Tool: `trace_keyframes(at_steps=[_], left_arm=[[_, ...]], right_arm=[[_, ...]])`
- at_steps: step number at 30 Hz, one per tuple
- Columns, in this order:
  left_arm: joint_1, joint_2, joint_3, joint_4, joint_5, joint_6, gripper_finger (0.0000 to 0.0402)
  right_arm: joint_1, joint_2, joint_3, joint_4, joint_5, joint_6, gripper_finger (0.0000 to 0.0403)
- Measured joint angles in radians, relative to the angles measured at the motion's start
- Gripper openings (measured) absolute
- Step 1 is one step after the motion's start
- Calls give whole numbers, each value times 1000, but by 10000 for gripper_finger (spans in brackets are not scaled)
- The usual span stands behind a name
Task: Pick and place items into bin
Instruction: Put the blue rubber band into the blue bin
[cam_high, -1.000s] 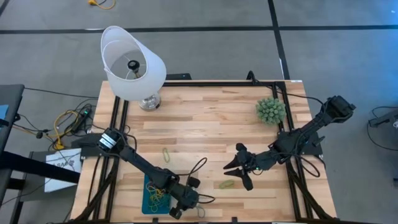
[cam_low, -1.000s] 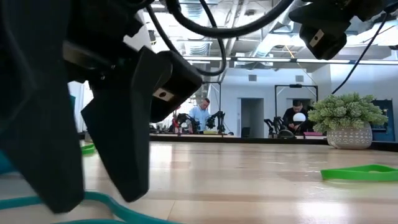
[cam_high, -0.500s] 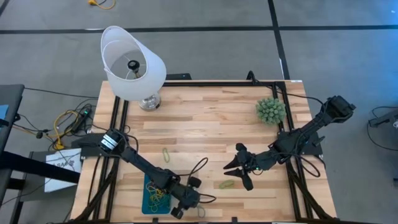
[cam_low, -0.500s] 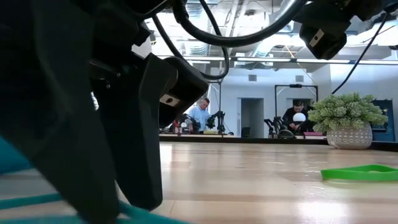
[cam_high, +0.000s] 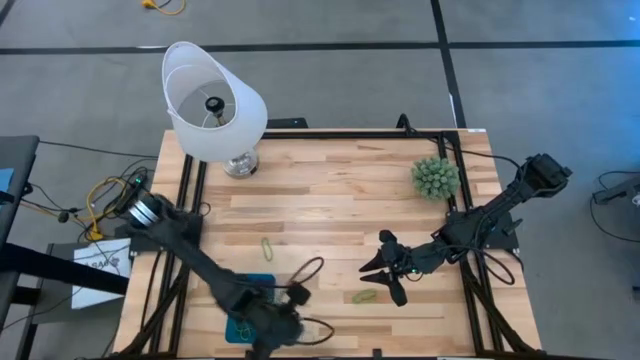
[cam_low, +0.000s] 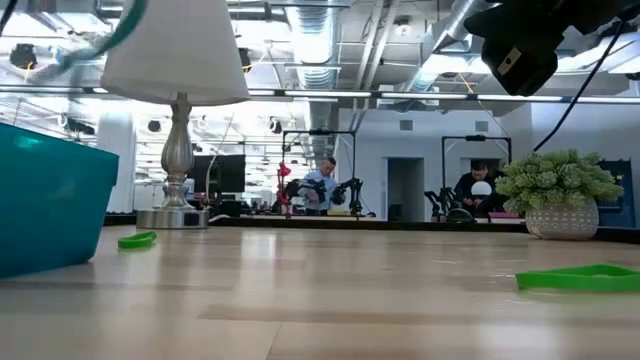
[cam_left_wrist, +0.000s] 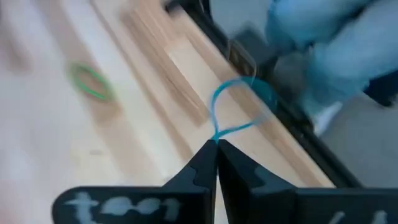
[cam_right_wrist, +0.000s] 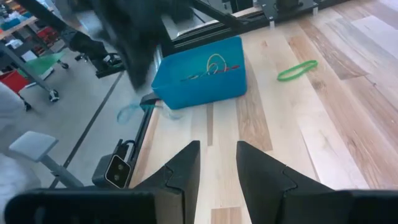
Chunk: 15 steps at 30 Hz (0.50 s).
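The teal-blue bin (cam_right_wrist: 199, 74) stands at the table's near edge, left of middle, with several rubber bands in it. My left gripper (cam_left_wrist: 216, 144) is above the bin's right side (cam_high: 268, 325), shut on a grey-blue band (cam_left_wrist: 239, 106). A green band (cam_high: 268, 247) lies flat beyond the bin, and another (cam_high: 365, 296) lies to the bin's right. Just past that one, my right gripper (cam_right_wrist: 217, 165) hovers open (cam_high: 388, 272), nothing between its fingers. My left gripper pinches one end of the grey-blue band's loop (cam_left_wrist: 217, 135) between its two shut fingertips. The rest of the loop reaches out past the fingertips, lifted clear of the table. In the right wrist view the band (cam_right_wrist: 134, 112) hangs slack below the blurred arm.
A white lampshade on a metal foot (cam_high: 215, 105) stands at the far left and a spiky green plant ball (cam_high: 436, 178) at the far right. Black frame rails (cam_high: 300, 133) run along the table's edges. People sit in the room behind (cam_low: 322, 185).
My left gripper has shut on the grey-blue band at the table's near edge, just right of the bin. It has then gone up and a little left toward the bin, rising out of the low view. The band has come off the table with it.
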Motion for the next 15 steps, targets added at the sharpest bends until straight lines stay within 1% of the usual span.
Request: trace_keyframes(at_steps=[3, 6, 10, 15], left_arm=[[-41, -91, 37, -102, -77, -71, 0], [-64, -134, 34, -220, -78, -254, 0], [-97, -127, 29, -364, -84, -514, 0], [-129, -88, -30, -471, -51, -699, 0]], right_arm=[[0, 0, 0, 0, 0, 0, 98], [0, 0, 0, 1, 0, 0, 98], [0, 0, 0, 1, 0, 0, 98], [0, 0, 0, -4, 0, 0, 98]])
